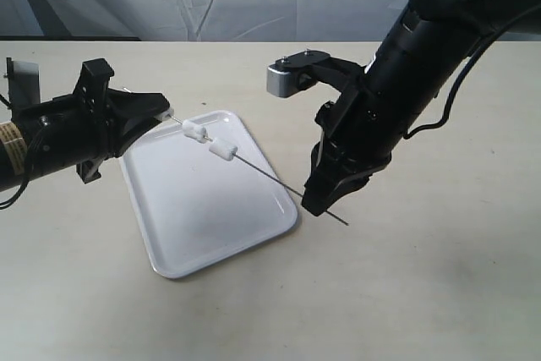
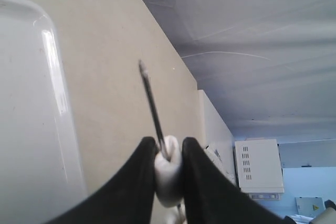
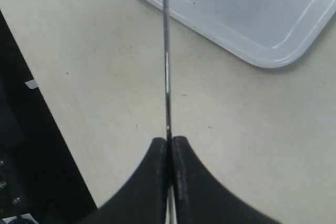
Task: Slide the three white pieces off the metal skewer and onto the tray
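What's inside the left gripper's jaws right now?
One white piece, threaded on the metal skewer, pinched in the left gripper. Its fingers cover the piece's sides; whatever lies deeper between them is hidden.

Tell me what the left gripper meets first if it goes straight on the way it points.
The left gripper, pinching one white piece, would probably meet nothing close by, with only the skewer's bare tip and open space ahead toward the back of the table; depth is unclear.
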`<action>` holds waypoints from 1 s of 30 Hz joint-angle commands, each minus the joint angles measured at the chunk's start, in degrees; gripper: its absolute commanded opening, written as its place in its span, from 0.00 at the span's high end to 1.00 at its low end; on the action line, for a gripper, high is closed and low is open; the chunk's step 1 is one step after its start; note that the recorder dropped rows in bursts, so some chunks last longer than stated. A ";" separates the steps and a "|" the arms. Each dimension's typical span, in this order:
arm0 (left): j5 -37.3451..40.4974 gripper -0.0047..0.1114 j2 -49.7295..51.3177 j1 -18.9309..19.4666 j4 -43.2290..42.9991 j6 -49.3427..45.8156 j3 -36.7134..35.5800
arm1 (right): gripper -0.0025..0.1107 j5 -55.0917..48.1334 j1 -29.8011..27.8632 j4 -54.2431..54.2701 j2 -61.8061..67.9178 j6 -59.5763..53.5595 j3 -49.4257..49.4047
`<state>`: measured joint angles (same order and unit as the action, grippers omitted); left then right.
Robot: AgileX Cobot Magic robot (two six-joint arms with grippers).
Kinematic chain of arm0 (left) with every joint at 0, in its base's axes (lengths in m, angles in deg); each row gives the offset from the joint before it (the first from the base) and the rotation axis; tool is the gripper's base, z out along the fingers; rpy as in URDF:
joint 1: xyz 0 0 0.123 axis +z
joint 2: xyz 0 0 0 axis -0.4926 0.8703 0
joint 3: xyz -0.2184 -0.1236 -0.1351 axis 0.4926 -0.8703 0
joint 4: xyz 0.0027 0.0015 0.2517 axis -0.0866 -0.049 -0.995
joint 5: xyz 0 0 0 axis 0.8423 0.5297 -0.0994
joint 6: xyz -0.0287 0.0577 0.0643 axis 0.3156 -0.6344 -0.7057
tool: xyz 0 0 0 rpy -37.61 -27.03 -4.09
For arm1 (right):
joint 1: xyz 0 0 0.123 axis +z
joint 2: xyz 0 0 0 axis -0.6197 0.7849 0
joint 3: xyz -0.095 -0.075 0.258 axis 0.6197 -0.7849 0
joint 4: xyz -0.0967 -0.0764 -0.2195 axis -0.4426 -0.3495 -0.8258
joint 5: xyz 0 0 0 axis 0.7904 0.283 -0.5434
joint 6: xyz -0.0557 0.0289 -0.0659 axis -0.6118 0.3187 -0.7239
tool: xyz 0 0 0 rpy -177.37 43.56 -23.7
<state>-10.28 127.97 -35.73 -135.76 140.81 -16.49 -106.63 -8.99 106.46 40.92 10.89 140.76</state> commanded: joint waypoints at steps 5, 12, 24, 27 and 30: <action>0.25 0.82 0.07 0.48 1.86 -0.29 0.26 | 0.98 -1.20 0.06 -0.34 -0.54 -0.49 -0.19; -0.26 0.82 0.07 2.86 4.92 -0.29 0.26 | 0.98 -2.54 0.06 -0.71 -0.54 -0.49 -0.19; 7.21 0.82 0.07 10.10 -5.81 -2.19 0.26 | 0.98 -2.66 0.06 -1.88 -0.54 -0.06 -0.19; 9.94 0.82 2.88 5.55 -6.54 -7.04 0.36 | 0.98 -2.42 0.06 -1.88 -0.54 -0.12 -0.19; 10.73 0.82 7.27 1.15 -6.01 -9.48 1.68 | 0.98 -2.44 0.06 -1.88 -0.54 -0.01 -0.19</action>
<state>-0.07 132.83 -32.25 -142.14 132.71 -15.78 -108.82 -8.88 104.95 40.92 11.03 140.76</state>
